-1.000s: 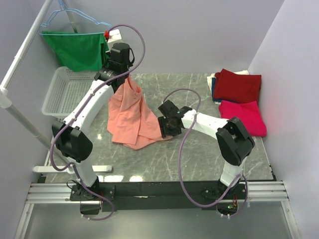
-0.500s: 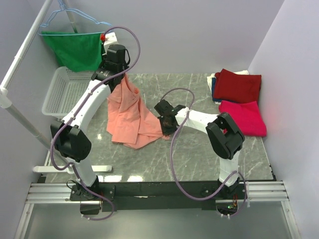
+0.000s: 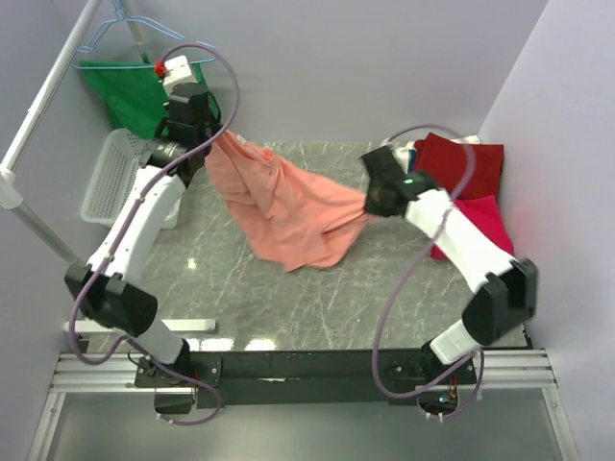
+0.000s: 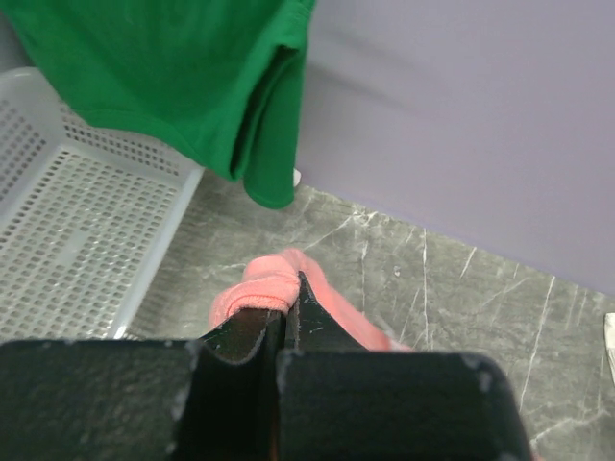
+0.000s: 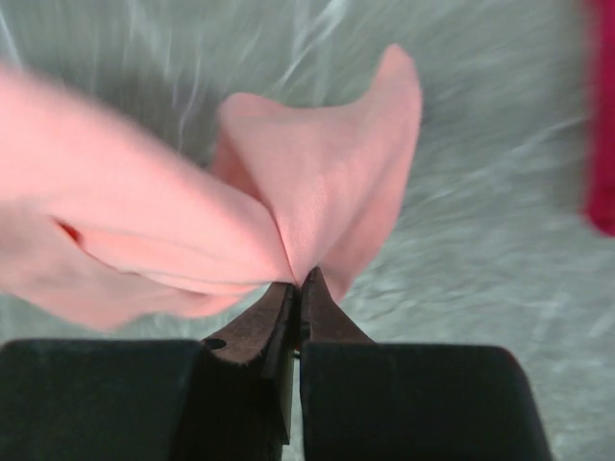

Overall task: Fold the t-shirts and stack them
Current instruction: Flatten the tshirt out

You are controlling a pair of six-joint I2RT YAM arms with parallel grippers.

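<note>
Left tool: jaws closed tight on a bunched edge of the salmon-pink shirt. It sits at the upper left of the overhead view and holds the cloth up off the bench.

Right tool: jaws pinched shut on another fold of the same shirt, right of centre in the overhead view. The wrist view is blurred, so I cannot tell which hem or corner it has.

The shirt hangs between the two tools as a slack, twisted sling. Its lower part droops to the middle of the bench and seems to touch it. It is neither flat nor spread.

Right edge, past the right tool:
- Dark red shirt, folded, at the far corner.
- Crimson-pink shirt, folded, just beside it on the near side, partly hidden by the right arm.
- The two lie side by side, not stacked.

Upper left, behind the left tool: a green garment hanging, with a white basket below it.

Judgement: the step in hand is opening the salmon shirt out for folding.
- Draw the tools apart until the held edge goes taut.
- Bring both tools level.
- Lower so the hanging cloth lays flat on the open middle of the bench.
- The right tool's bite looks thin and may slip, so pull gently.
- Steer the left tool clear of the green garment and basket, and the right arm clear of the folded pair.
</note>
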